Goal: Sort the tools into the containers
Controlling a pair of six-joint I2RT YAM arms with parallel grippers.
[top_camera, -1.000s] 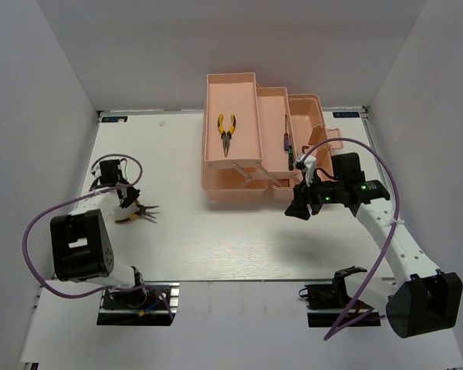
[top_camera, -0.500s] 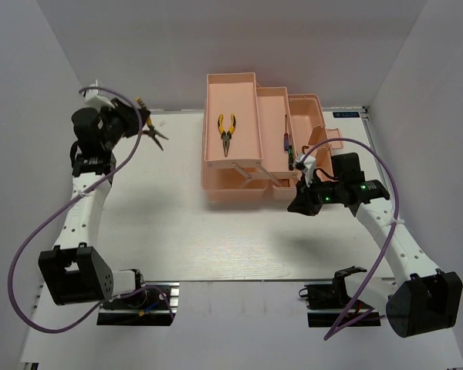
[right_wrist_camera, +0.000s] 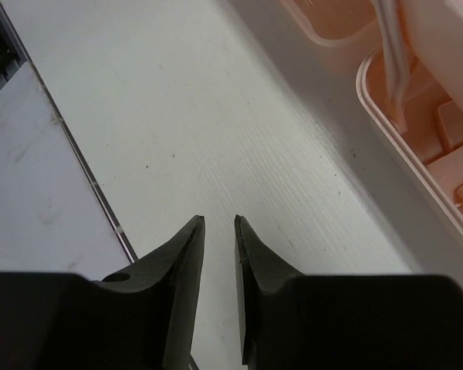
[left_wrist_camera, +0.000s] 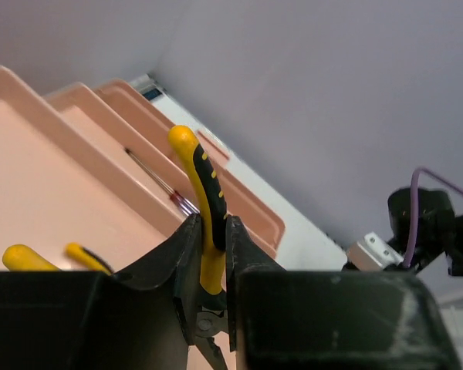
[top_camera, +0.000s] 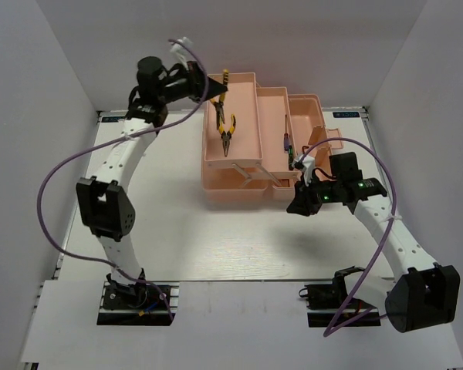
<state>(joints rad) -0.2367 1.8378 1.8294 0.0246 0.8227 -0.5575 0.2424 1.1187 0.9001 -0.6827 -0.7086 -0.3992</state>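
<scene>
Hovering over far-left corner of top tray (top_camera: 243, 142), left pincer (left_wrist_camera: 211, 231) clamped on pliers (left_wrist_camera: 204, 177) handle; long axis roughly along tray length, second pliers (top_camera: 227, 131) lying just nearward below. Right pincer (right_wrist_camera: 216, 231) narrowly parted, empty, above tabletop (right_wrist_camera: 139, 116) beside toolbox (top_camera: 305, 114); left arm nearer.

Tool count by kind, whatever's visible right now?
Pliers: 2, yellow-handled pliers in the big tray, held pliers in the left tool
Screwdrivers: 2 sure, the green-handled screwdriver and the purple-handled one; any more too small to tell
Total: at least 4
</scene>
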